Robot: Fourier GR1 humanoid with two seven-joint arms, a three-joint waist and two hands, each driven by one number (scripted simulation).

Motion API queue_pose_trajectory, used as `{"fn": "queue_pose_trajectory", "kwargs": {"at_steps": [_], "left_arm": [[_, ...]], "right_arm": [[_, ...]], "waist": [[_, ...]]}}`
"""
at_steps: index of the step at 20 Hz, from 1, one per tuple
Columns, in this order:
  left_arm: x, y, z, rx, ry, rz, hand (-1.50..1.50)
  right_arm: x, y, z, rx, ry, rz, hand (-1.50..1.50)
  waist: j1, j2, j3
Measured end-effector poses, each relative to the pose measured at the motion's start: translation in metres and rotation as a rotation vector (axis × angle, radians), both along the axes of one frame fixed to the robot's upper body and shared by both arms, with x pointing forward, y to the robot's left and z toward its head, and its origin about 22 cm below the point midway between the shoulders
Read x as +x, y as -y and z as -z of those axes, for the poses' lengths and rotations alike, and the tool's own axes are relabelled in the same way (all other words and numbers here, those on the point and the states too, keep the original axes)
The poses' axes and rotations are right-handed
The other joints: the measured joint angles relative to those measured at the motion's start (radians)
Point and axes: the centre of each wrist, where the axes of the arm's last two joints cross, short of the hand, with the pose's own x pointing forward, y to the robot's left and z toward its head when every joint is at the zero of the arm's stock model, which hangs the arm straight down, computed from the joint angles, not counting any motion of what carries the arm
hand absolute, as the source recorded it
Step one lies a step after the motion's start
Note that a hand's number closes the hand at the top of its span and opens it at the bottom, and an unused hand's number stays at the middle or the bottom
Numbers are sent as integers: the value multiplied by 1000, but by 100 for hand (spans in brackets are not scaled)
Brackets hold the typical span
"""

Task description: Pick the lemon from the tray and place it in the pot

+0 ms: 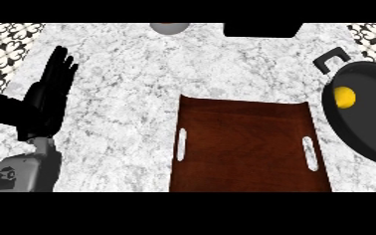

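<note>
At the near edge sits the dark wooden tray (pixel 246 144), nothing on it, with pale slot handles at either side. To the near left the left hand (pixel 50 97) rests with fingers straight and spread. The right hand does not show. Farther right, the lemon (pixel 344 96) lies inside the black pot (pixel 352 129). Along the far edge sits a grey bowl (pixel 169 28).

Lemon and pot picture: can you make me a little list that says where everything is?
lemon: yellow, inside the pot
pot: black, at the view's right edge, handle toward the far side
tray: brown wood, two pale handle slots, nothing on it
left hand: open, fingers up, resting at the left
right hand: not in view
counter: white and grey marble
</note>
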Motion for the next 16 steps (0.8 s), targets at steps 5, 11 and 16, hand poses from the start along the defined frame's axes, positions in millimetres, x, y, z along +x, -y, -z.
{"fn": "queue_pose_trajectory", "kwargs": {"at_steps": [5,11,16], "left_arm": [[-2,-5,-4,-4,6,-4,0],[0,-5,-7,-5,8,1,0],[-1,-7,-4,-5,7,-3,0]], "right_arm": [[-27,25,-15,1,-30,36,-150],[-43,39,-27,-14,-50,51,-150],[-53,45,-31,-32,-65,58,-150]], "waist": [[0,0,2],[-2,3,5],[-3,2,5]]}}
